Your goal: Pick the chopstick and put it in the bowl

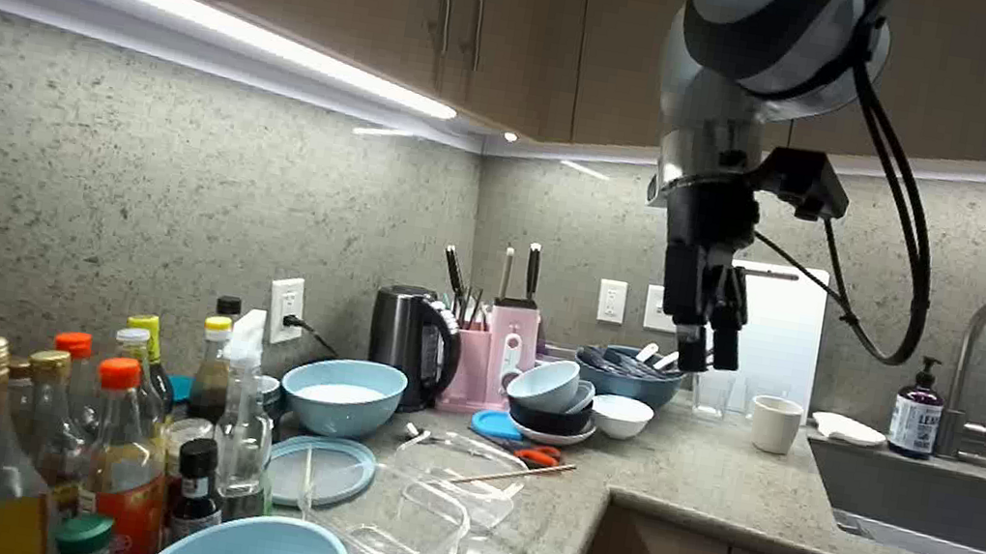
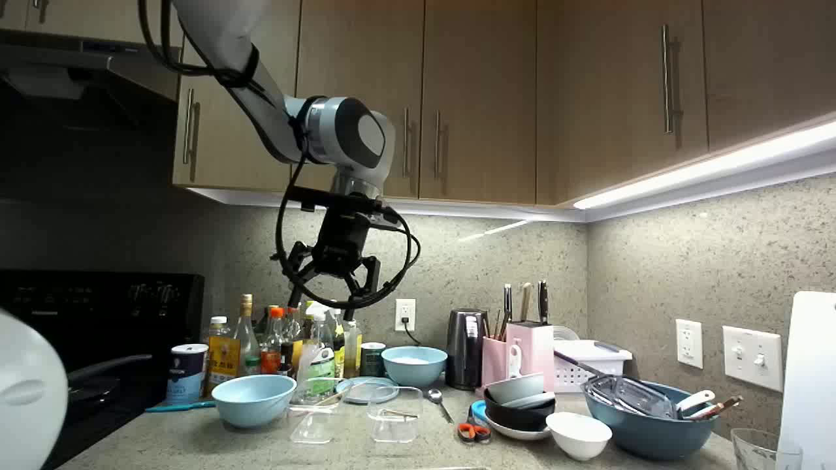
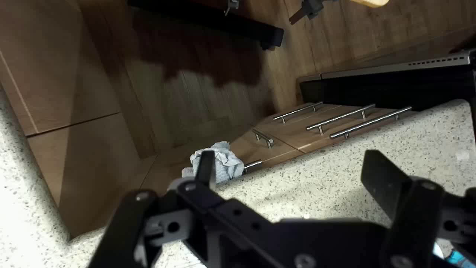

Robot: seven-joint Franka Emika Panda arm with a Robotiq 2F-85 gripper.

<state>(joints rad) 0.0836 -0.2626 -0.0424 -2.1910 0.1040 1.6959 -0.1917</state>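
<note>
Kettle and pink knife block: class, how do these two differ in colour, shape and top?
Colour: the kettle is dark and shiny; the knife block is pink.
Shape: the kettle is rounded, with a curved handle; the knife block is boxy.
Top: knives stick up from the knife block; the kettle's top is nearly flat.
Shared: both stand upright.

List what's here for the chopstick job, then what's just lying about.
For the job:
gripper
one of the chopsticks; which is unclear
one of the wide light-blue bowls; likewise

Lying about:
scissors
spoon
kettle
white bowl
bottles
</note>
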